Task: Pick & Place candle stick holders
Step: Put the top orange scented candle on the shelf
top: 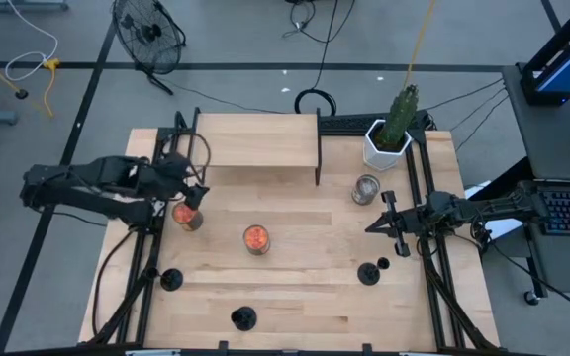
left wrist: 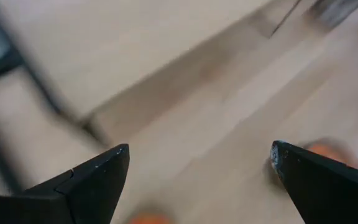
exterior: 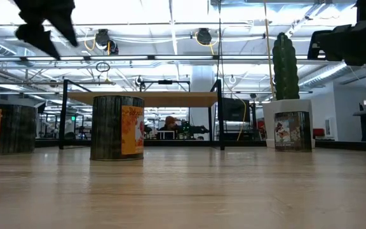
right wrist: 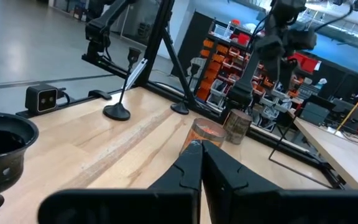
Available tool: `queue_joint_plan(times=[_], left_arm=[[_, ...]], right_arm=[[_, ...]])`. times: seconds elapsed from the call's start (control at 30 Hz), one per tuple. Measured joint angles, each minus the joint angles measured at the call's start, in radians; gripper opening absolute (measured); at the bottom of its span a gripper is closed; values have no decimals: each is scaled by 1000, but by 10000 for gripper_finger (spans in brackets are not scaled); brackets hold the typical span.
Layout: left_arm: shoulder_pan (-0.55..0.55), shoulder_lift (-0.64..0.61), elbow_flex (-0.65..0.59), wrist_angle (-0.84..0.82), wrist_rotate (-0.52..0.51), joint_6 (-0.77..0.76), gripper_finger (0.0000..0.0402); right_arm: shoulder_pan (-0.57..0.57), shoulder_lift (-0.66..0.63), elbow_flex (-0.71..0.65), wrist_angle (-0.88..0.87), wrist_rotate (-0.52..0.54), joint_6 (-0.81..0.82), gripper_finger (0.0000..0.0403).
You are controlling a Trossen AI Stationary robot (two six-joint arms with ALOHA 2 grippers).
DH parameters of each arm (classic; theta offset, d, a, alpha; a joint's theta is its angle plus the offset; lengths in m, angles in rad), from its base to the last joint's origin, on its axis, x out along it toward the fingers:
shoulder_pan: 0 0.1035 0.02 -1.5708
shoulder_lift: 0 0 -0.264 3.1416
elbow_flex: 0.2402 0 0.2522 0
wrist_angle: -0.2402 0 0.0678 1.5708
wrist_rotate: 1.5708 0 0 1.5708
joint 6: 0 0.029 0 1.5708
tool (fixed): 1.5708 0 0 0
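Note:
Three matte-black candle stick holders stand upright on their round bases on the wooden table: one near the left front (top: 171, 280), one at the front edge (top: 243, 317), one at the right front (top: 368, 273). My right gripper (top: 374, 226) is shut and empty, above the table just beyond the right holder, whose cup shows close in the right wrist view (right wrist: 2, 142). My left gripper (top: 194, 190) is open and empty (left wrist: 197, 168), above a can (top: 186, 216) at the left.
Two more cans stand at the centre (top: 256, 238) and right back (top: 366, 188). A cactus in a white pot (top: 391, 133) and a raised wooden shelf (top: 260, 138) are at the back. Black frame rails run along both table sides.

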Motion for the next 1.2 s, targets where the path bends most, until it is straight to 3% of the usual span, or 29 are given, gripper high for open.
queue_joint_plan(times=[0.13,0.23,0.63,1.2], left_arm=[[9,71,69,-232,29,-111,399],[13,81,83,-307,45,-152,399],[11,81,83,-281,87,7,399],[11,81,82,-308,125,-181,399]], right_arm=[[0,0,0,0,-2,-1,0],[0,0,0,0,-2,-1,0],[0,0,0,0,-3,0,0],[0,0,0,0,-3,1,0]])
